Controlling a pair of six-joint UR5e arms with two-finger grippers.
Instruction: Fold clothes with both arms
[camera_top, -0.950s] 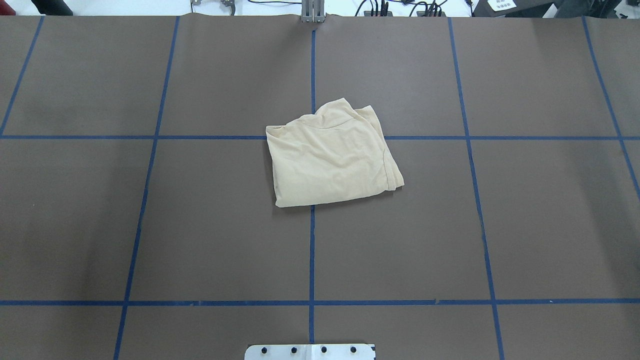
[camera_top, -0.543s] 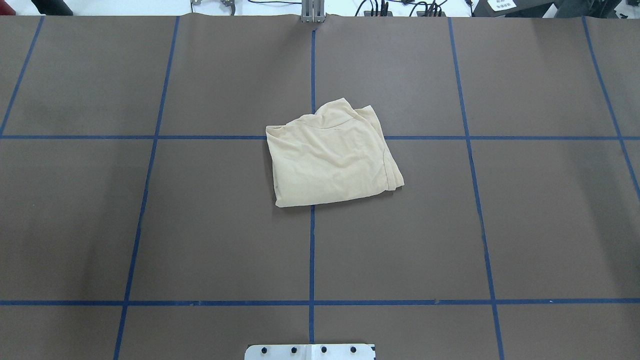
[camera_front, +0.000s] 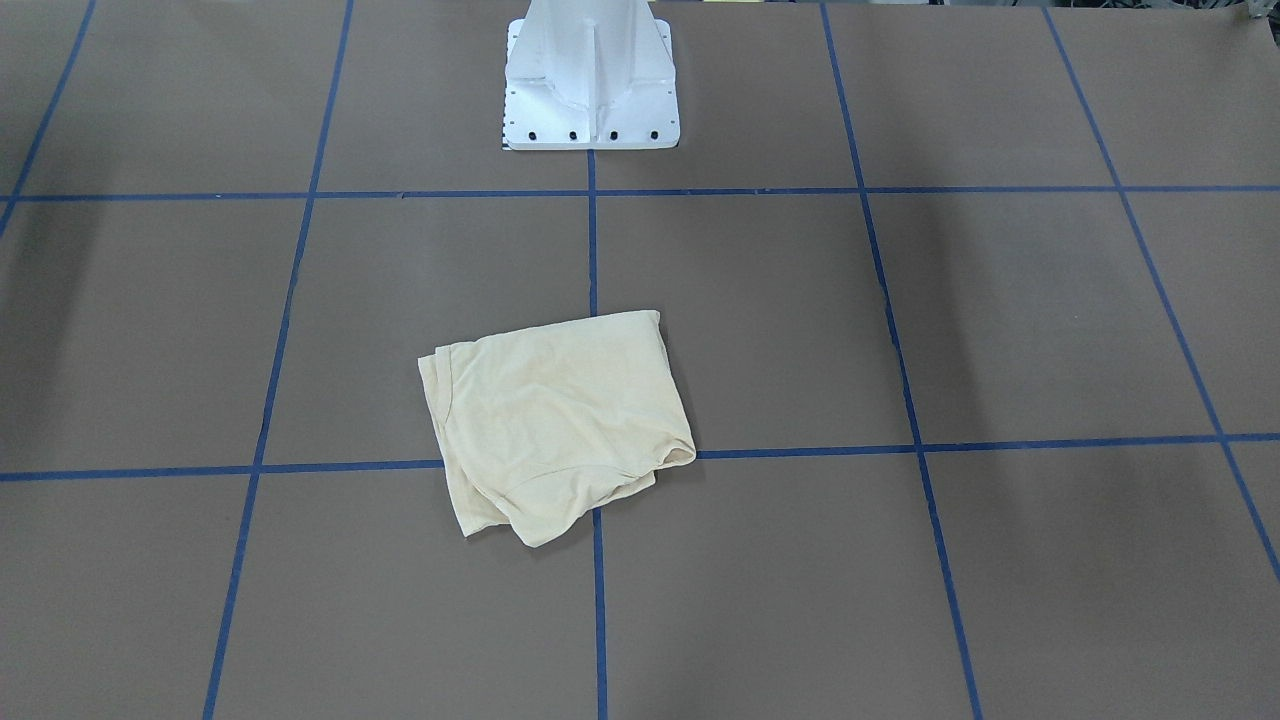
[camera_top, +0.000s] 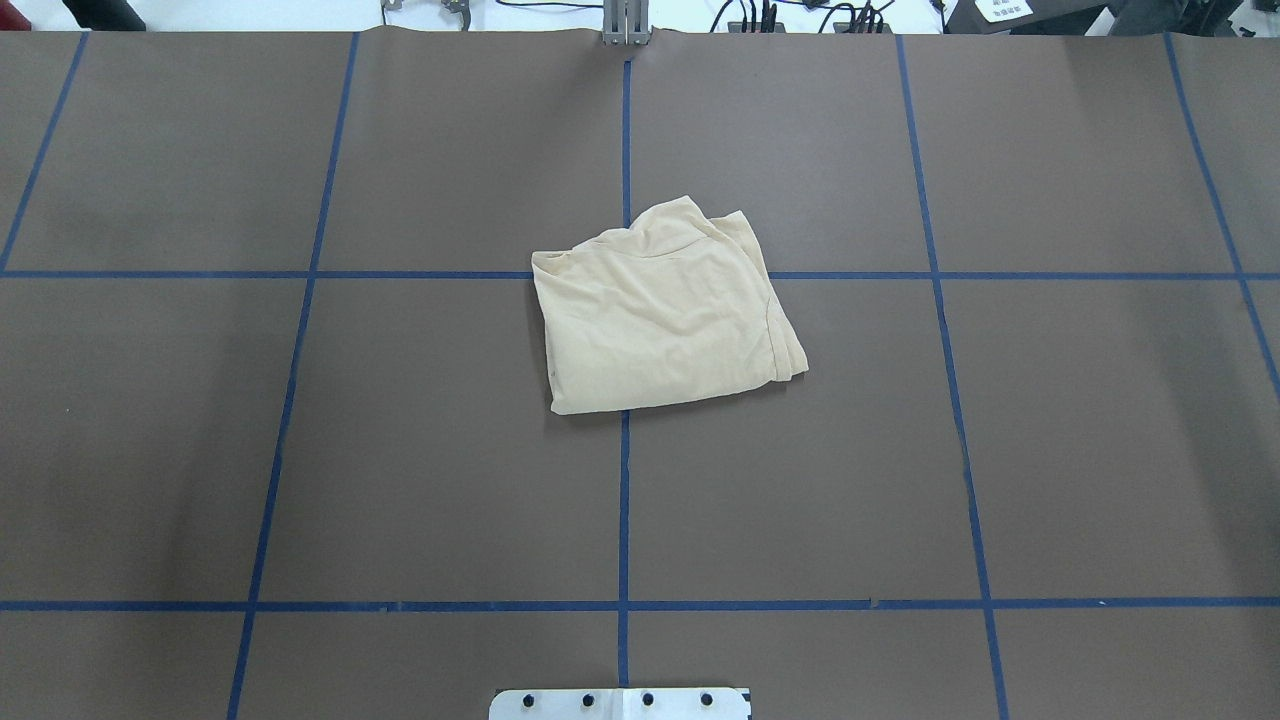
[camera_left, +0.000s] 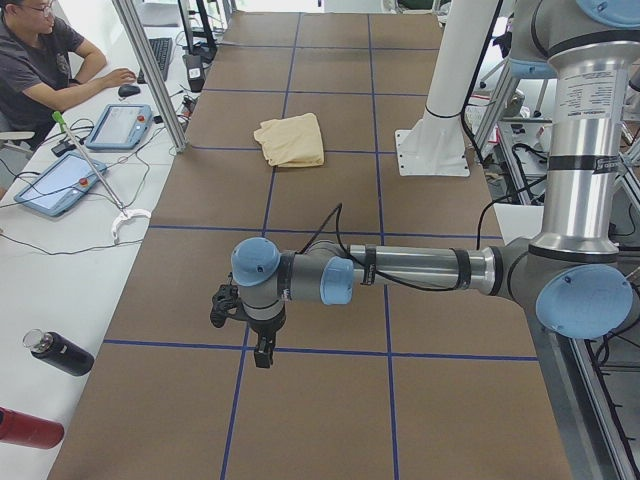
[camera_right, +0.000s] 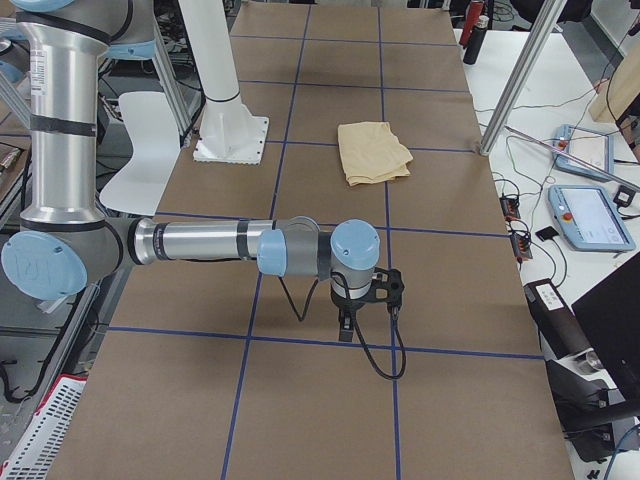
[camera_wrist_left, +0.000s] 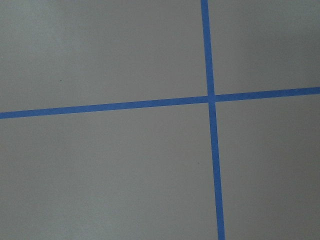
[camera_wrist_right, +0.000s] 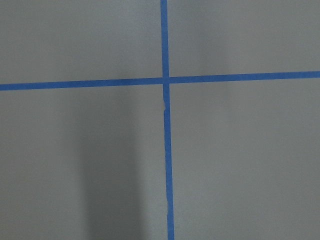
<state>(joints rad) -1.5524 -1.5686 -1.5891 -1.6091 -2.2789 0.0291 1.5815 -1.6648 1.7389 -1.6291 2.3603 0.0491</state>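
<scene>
Shirt (camera_top: 665, 310), 1 item, cream-yellow thin knit, folded to a compact, slightly skewed rectangle. It lies flat on the brown table (camera_top: 300, 450), over the central crossing of the blue tape lines (camera_top: 624, 500), out in front of the white pedestal (camera_front: 590, 80). Condition, robot side to far side: near edge straight and closed; right side shows several stacked layer edges; far edge lumpy, with a rounded flap standing proud. Task judged at or near completion. Hazards, as judgement: a further pinch at the stacked right side or the far flap could catch only the top layer and drag the fold open; thin knit is likely to slide on the smooth cover if pushed sideways. Left gripper (camera_left: 262, 350): seen only in a side view, above a tape crossing toward the table's left end, nothing visibly in it; how far its jaws stand apart cannot be told. Right gripper (camera_right: 345, 322): likewise, toward the right end; opening cannot be told. Both wrist views show bare cover and tape only. Shirt well apart from both sets of jaws, between the 2, touched by neither.
</scene>
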